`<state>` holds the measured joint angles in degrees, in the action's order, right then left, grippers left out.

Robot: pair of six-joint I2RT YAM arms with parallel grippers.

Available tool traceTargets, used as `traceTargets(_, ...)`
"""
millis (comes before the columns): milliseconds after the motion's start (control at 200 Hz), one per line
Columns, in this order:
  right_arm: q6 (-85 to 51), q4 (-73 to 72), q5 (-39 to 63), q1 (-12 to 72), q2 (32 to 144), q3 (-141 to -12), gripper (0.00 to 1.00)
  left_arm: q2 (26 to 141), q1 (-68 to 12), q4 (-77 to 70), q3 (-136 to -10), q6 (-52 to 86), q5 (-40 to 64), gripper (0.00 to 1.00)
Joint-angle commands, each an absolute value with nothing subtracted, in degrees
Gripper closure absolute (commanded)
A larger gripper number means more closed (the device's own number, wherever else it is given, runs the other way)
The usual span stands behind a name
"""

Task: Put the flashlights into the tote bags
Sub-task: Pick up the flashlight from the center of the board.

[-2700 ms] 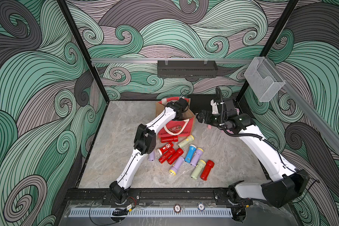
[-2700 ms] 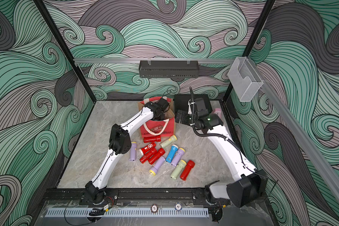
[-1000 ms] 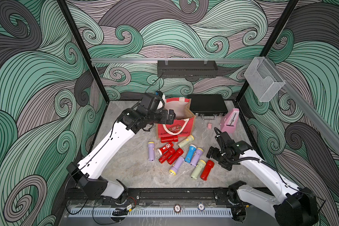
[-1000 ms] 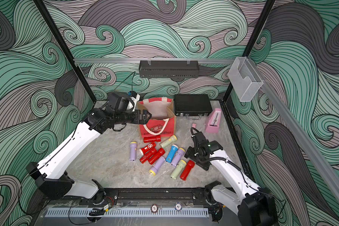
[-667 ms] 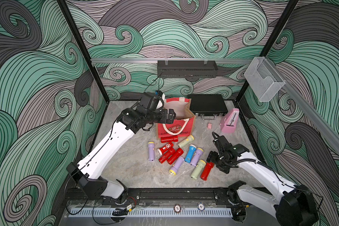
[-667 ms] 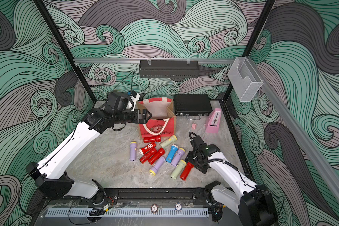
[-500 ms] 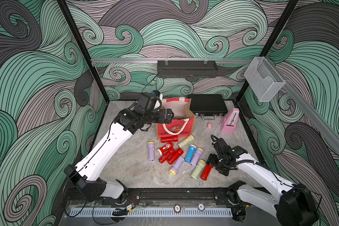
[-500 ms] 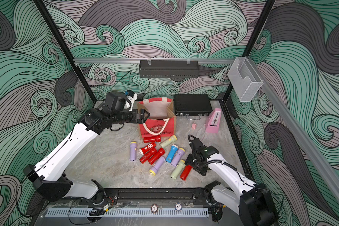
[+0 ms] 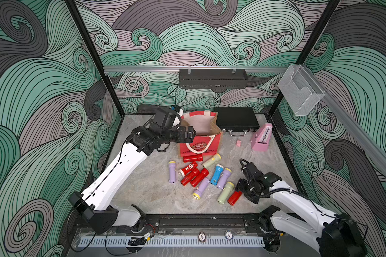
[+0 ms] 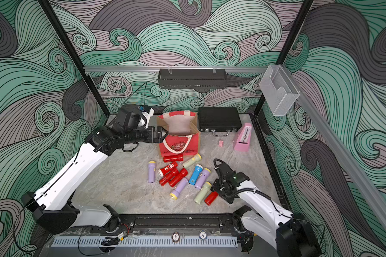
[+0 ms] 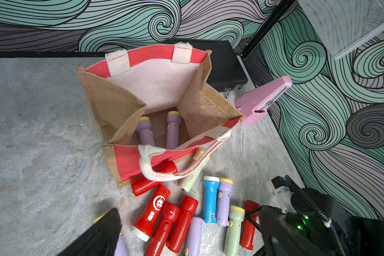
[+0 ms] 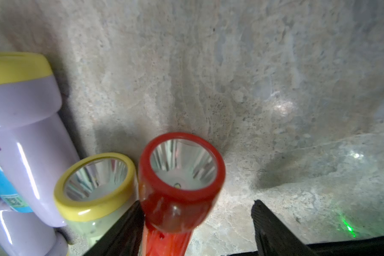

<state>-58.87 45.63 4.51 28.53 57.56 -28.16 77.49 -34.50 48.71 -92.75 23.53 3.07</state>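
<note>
Right tool (image 12: 197, 202) straddled red flashlight (image 12: 182, 177), jaws unclamped; off-centre squeeze could shove it against pale green flashlight (image 12: 93, 179). Left tool (image 10: 164, 135) gaped wide.

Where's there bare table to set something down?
Bare marble lies between the left arm and the lone lilac flashlight, along the front rail, and between the pink metronome and the right arm. Crowded: the flashlight pile before the tote bag.
</note>
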Motion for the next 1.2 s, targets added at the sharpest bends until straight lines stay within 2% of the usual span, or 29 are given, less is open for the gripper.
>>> traceTargets(0, -60.8, 44.5, 3.4, 29.8, 58.5, -27.9, 0.24, 75.8, -34.0, 50.0, -91.9, 23.0, 2.9, 0.01)
traceTargets(160, -61.0, 43.6, 3.1, 31.5, 59.7, -27.6, 0.18, 75.0, -33.9, 49.9, -90.7, 23.2, 2.7, 0.01)
traceTargets(265, -61.6, 42.5, 2.9, 32.4, 60.6, -27.3, 0.19, 74.9, -33.9, 49.8, -90.3, 23.1, 2.6, 0.01)
traceTargets(645, -62.6, 38.9, 2.2, 33.9, 66.3, -27.9, 0.38, 72.9, -33.5, 49.9, -88.2, 23.2, 1.5, 0.02)
traceTargets(985, -63.7, 40.3, -3.8, 34.0, 60.0, -26.2, 0.6, 72.5, -33.3, 51.9, -89.8, 22.6, 1.1, 0.01)
traceTargets(1121, -64.8, 40.3, -6.1, 34.0, 57.2, -24.9, 0.61, 72.9, -33.2, 52.4, -91.0, 22.4, 1.2, 0.01)
traceTargets(1196, -64.7, 40.3, -7.2, 33.7, 56.6, -24.7, 0.56, 73.2, -33.1, 52.3, -91.7, 22.6, 1.0, 0.01)
